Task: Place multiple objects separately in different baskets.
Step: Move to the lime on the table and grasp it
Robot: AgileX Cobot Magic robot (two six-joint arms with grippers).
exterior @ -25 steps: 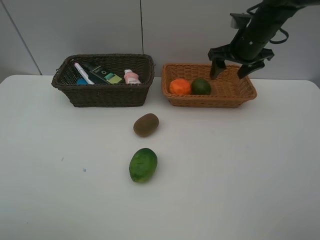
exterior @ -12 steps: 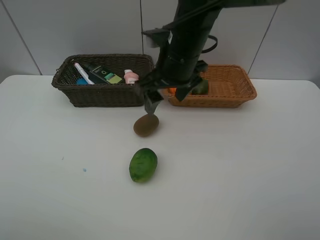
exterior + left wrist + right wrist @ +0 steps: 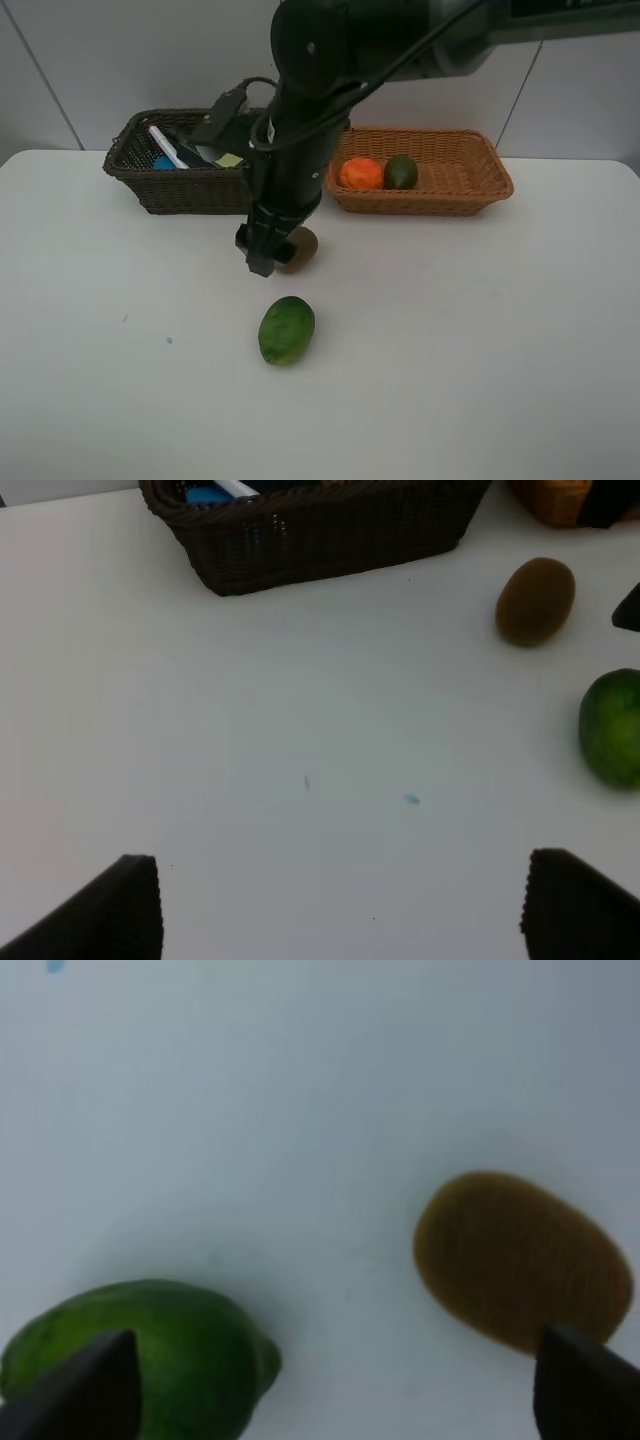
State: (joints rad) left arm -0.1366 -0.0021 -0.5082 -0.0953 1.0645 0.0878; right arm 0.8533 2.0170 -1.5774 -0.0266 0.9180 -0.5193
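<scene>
I count one fuzzy brown kiwi point(image 3: 520, 1260), two green fruits point(image 3: 287, 329), one orange point(image 3: 359, 173); left tool point(image 3: 345, 910) and right tool point(image 3: 325, 1390) spread, empty.

No lettering is legible; the label on the dark green bottle point(image 3: 205, 152) is too small.

Kiwi point(image 3: 303, 247) half hidden behind right arm point(image 3: 300, 150) (dark basket point(image 3: 180, 190) partly).

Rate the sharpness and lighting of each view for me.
Exterior high: even light, soft shadows, green oval fruit crisp. Left wrist: table sharp, left fingers dark and soft-edged. Right wrist: everything out of focus, brown kiwi fuzzy at its outline.
</scene>
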